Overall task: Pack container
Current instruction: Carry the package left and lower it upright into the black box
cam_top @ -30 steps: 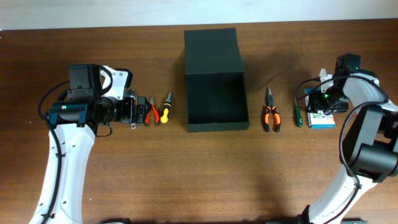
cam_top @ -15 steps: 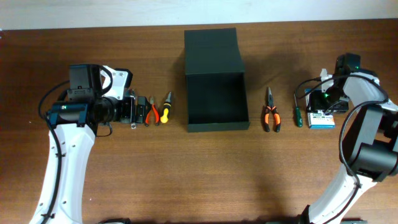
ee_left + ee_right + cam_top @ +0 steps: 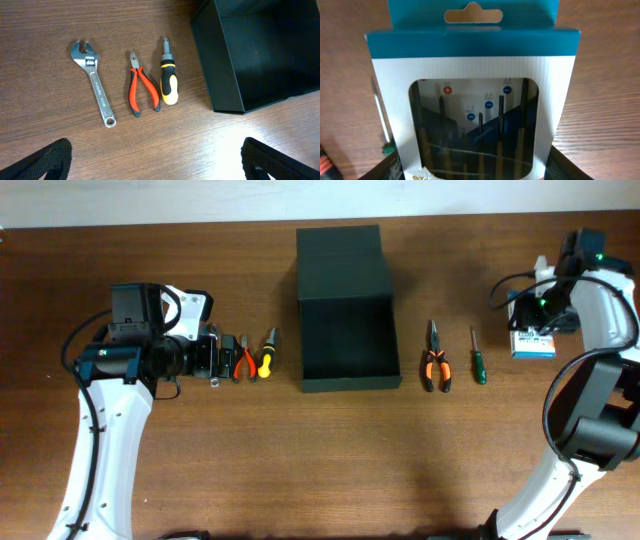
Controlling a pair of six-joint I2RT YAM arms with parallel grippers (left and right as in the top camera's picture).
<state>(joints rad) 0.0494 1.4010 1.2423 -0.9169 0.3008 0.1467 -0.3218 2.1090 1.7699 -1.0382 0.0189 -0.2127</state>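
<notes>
The container (image 3: 345,330), a dark green-black box, stands open at the table's middle with its flap lid lying flat behind it; its corner shows in the left wrist view (image 3: 260,50). My right gripper (image 3: 533,330) is shut on a blue-and-white card pack of small screwdrivers (image 3: 475,100), held at the far right (image 3: 533,345). My left gripper (image 3: 157,167) is open and empty, above the table just short of a wrench (image 3: 95,82), red pliers (image 3: 142,92) and a yellow-black screwdriver (image 3: 168,82). In the overhead view it (image 3: 226,358) is left of the container.
Orange-handled pliers (image 3: 435,365) and a green screwdriver (image 3: 478,367) lie right of the container. The red pliers (image 3: 245,363) and yellow screwdriver (image 3: 266,358) lie left of it. Bare brown table (image 3: 340,460) spreads in front.
My right gripper has moved up and to the right with the card pack, away from the green screwdriver. The left arm has not moved.
</notes>
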